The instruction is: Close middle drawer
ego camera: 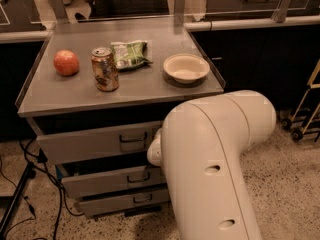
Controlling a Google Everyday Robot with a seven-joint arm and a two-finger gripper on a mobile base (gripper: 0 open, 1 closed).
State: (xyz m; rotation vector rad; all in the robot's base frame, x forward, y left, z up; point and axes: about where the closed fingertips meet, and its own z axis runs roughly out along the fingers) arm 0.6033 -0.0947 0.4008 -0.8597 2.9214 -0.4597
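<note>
The white arm blocks the right side of the middle drawer, hiding the gripper. The drawer's left front is free.

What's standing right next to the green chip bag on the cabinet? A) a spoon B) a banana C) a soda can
C: the soda can stands upright beside the green chip bag on the cabinet top; the gripper is out of sight behind the white arm.

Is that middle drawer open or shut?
Partly open: the middle drawer shows a dark gap above its front. The gripper is hidden behind the white arm.
</note>
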